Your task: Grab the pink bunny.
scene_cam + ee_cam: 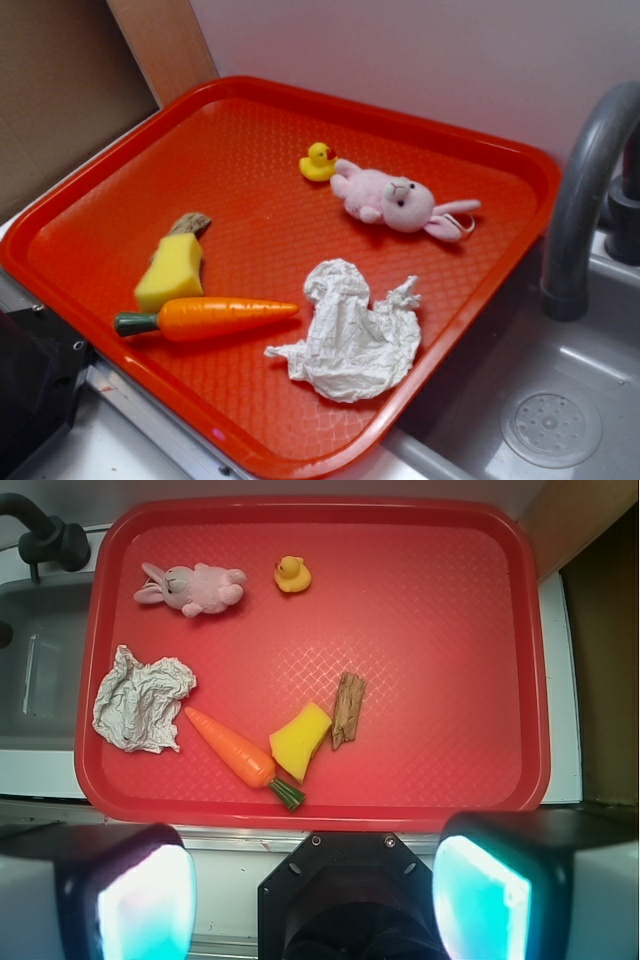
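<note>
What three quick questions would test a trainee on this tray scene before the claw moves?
1. True or false: the pink bunny touches the crumpled paper.
2. Which toy lies nearest the bunny: A carrot, B yellow duck, C yellow wedge?
3. Fill in: the claw is ____, holding nothing.

Key: 1 false, they lie apart on the red tray. 2 B. 3 open.
</note>
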`<state>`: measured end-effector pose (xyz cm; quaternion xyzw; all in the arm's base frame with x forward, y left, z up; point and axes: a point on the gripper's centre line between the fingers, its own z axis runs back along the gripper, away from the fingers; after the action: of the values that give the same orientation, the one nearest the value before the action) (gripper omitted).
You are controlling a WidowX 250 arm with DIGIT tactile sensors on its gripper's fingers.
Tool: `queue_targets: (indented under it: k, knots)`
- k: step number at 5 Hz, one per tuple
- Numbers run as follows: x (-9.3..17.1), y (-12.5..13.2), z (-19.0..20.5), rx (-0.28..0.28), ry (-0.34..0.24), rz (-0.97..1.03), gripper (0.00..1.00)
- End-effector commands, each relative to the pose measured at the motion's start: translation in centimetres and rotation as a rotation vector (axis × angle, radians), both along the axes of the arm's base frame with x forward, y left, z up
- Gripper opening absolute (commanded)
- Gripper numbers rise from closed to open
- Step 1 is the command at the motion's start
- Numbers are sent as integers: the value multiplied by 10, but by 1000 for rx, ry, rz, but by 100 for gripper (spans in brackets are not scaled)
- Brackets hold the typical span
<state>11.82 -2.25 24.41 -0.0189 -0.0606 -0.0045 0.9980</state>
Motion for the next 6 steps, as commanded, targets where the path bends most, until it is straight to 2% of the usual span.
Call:
queue_targets:
  k: [1,2,3,4,5,6]
  knots:
    - [0,0,0,0,0,0,100]
    - [42,-13,-9,31,-99,-246,100]
    - [88,-47,-30,102,-95,-489,100]
    - [112,-71,-51,125,-78,-681,100]
    - [143,-94,-94,211,-23,-939,100]
    - [161,-104,-128,279,1,-1064,100]
